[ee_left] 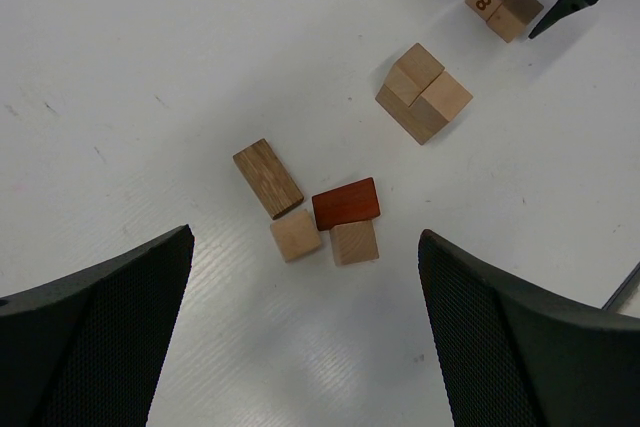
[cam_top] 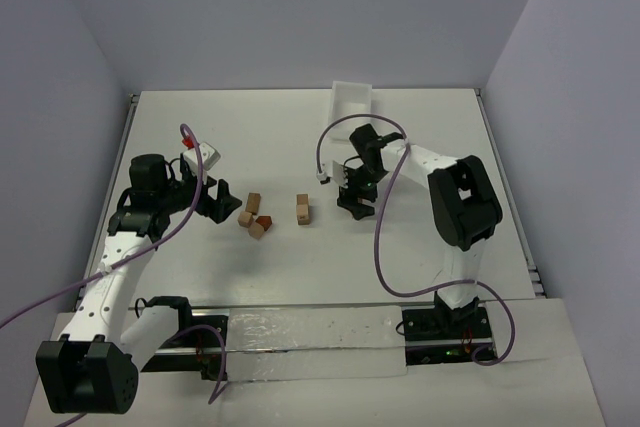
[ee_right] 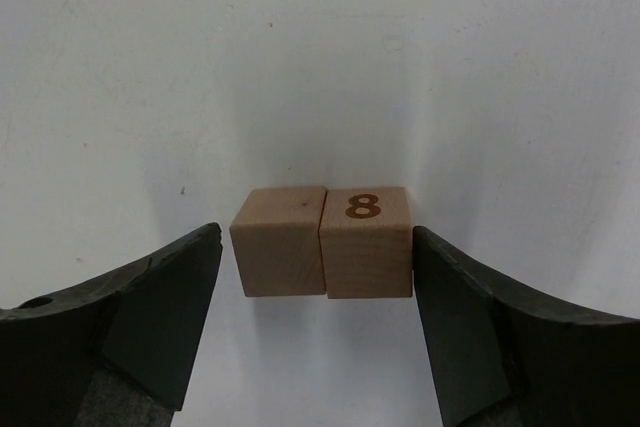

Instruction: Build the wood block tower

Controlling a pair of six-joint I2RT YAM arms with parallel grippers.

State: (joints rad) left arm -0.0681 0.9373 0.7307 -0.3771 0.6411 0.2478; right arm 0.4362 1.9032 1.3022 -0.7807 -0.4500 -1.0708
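While the right arm point(cam_top: 460, 197) is bent over the table point(cam_top: 420, 137), the right gripper point(ee_right: 318, 252) is held low with its fingers point(ee_right: 170, 297) spread around two pale cubes, the right pad about touching, the left just apart. The plain cube point(ee_right: 278, 242) and the cube marked 8 point(ee_right: 365, 247) are laid side by side, touching, their shared long axis running finger to finger. The left gripper point(ee_left: 305, 242) is held wide open above four loose blocks point(ee_left: 346, 203).

A white tray point(cam_top: 352, 99) sits at the far edge of the white table point(cam_top: 250, 127)
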